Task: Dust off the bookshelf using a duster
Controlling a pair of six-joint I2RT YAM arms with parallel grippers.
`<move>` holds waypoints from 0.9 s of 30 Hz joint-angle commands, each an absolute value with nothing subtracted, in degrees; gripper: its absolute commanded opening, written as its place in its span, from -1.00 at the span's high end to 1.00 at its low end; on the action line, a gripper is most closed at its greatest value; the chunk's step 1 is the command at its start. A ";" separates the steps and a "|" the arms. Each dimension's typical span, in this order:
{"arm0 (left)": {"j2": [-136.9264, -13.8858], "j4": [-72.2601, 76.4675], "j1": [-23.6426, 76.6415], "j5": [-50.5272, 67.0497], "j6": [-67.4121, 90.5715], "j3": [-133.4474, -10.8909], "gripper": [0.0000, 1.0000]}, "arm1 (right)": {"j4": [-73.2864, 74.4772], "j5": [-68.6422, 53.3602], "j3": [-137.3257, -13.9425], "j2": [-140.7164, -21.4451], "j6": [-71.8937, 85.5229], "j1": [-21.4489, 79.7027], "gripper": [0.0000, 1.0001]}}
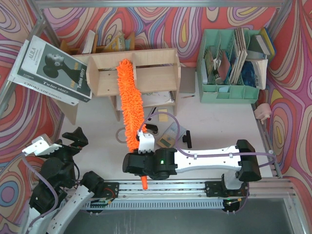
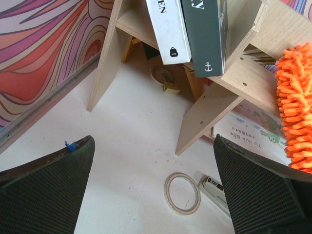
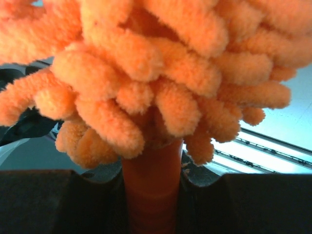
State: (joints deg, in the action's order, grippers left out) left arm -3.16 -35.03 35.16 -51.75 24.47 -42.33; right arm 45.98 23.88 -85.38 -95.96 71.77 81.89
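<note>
Right arm holds an orange duster (image 1: pixel 129 102) against the plywood bookshelf (image 1: pixel 156 61); the left arm hangs open beside it.

At far left, the left gripper (image 2: pixel 153 146) hovers above the white table (image 2: pixel 131 136), its black fingers (image 2: pixel 48 185) spread wide apart and holding nothing, with a tape ring (image 2: pixel 182 193) lying below them. A black-and-white book (image 1: pixel 51 68) leans at the bookshelf's left end. The duster's fluffy tip rests on the upper tier near the middle divider, and its head runs back over the shelf's front edge toward the near side of the table. There the right gripper (image 1: pixel 145 146) has its fingers (image 3: pixel 58 200) clamped on the thin orange handle just under the fluff, and the handle's end pokes out behind the wrist. A mint-green organiser (image 1: pixel 229 92) packed with books stands at far right, well apart from the bookshelf.
</note>
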 commanded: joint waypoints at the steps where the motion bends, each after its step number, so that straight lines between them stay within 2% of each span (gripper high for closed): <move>1: -2.15 -35.03 34.94 -52.47 24.72 -42.89 -0.96 | 45.07 25.12 -84.29 -94.29 74.02 80.70 1.00; 18: -2.30 -35.11 34.89 -52.56 24.70 -42.90 -0.97 | 43.90 18.68 -99.49 -106.05 58.12 80.59 1.00; 23: -2.26 -35.16 34.89 -52.73 24.71 -42.82 -0.97 | 46.94 20.86 -98.94 -105.21 61.40 80.60 1.00; 27: -2.37 -35.21 34.89 -52.68 24.79 -42.80 -0.97 | 49.56 24.63 -93.88 -100.18 68.35 80.60 1.00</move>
State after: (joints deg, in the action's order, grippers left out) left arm -3.07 -35.05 35.16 -51.75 24.47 -42.33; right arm 45.71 19.05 -97.06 -105.97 62.57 80.58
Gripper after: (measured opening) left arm 0.984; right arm 0.331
